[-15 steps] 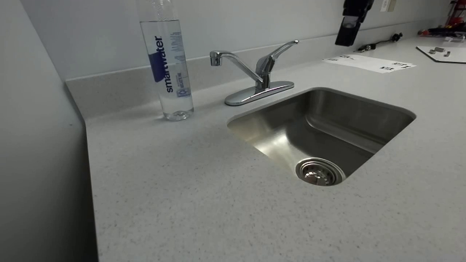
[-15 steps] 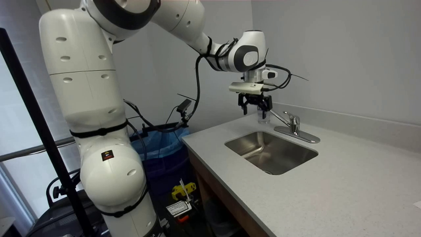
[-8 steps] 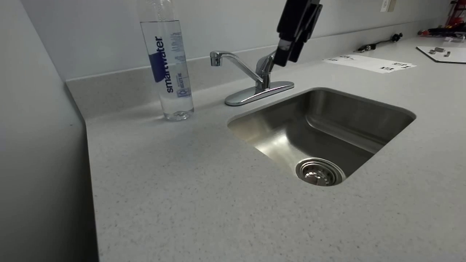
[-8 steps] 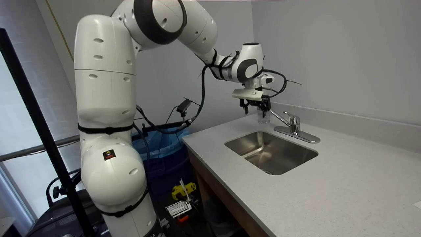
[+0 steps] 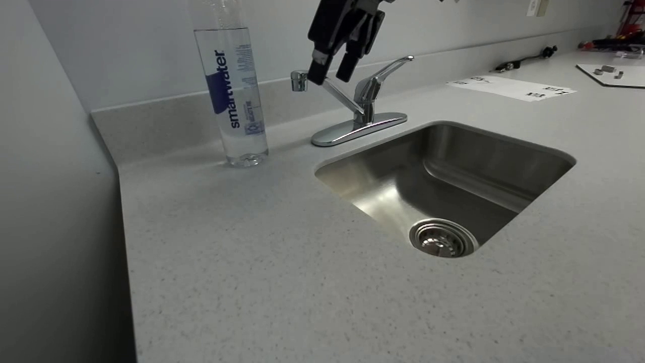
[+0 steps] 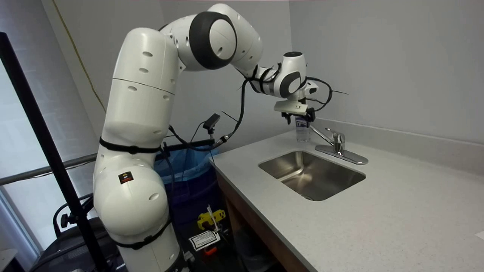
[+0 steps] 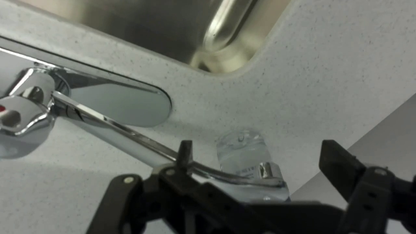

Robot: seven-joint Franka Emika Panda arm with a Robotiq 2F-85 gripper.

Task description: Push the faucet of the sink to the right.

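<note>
The faucet (image 5: 364,103) stands behind the sink (image 5: 458,196), its slim spout pointing left towards the bottle and its lever tilted up to the right. The faucet (image 6: 338,142) and the sink (image 6: 314,177) also show in another exterior view. My gripper (image 5: 332,76) is open and empty, tilted, with its fingertips at the spout's outer part. In the wrist view the gripper's fingers (image 7: 257,145) are wide apart. The faucet's spout (image 7: 120,136) runs under the left finger and its tip lies between the fingers. I cannot tell whether a finger touches it. A sink corner (image 7: 162,26) shows at the top.
A tall clear water bottle (image 5: 237,96) stands just beyond the spout tip, upright; in the wrist view the bottle (image 7: 239,146) lies behind the tip. The backsplash (image 5: 166,126) runs behind. Paper (image 5: 511,88) lies further right. A blue-lined bin (image 6: 185,162) stands beside the counter.
My gripper has come down and across, from right of the faucet, past the lever, to the spout's outer end. It now looks more tilted. The faucet, sink and bottle have not visibly moved.
</note>
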